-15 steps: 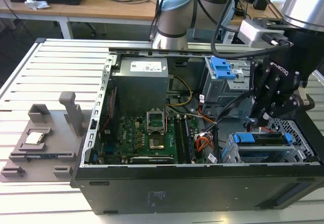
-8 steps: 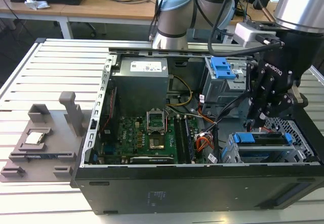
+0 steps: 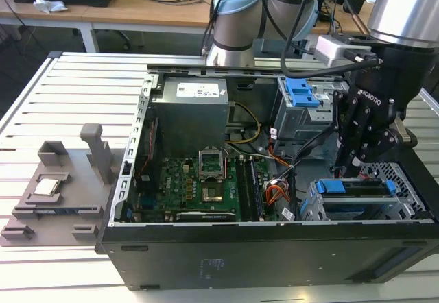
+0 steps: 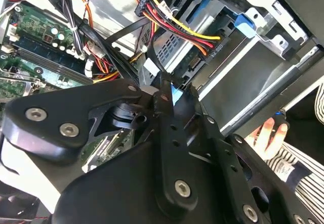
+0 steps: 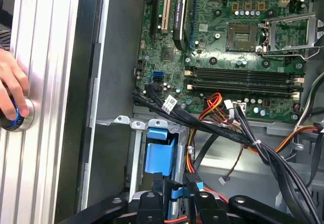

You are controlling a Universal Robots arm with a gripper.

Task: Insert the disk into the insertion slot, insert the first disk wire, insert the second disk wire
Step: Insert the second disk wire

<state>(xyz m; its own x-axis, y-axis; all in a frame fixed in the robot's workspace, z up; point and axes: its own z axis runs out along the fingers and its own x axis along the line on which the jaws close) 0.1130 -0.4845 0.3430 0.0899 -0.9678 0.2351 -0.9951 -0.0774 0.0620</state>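
Cable bundle (image 5: 238, 133) crowds tool (image 5: 174, 196) beside disk (image 3: 357, 188).

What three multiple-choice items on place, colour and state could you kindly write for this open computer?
1. The disk lies: A on the grey tray; B in the insertion slot; C atop the power supply.
2. Its carrier is: A blue; B red; C green.
3. The CPU socket's retention frame is: A shut; B under a cooler; C swung open.
Answers: B, it sits within the perforated cage at the exterior view's right; A, blue plastic edges it; C, the frame lies beside the bare socket in the first wrist view.
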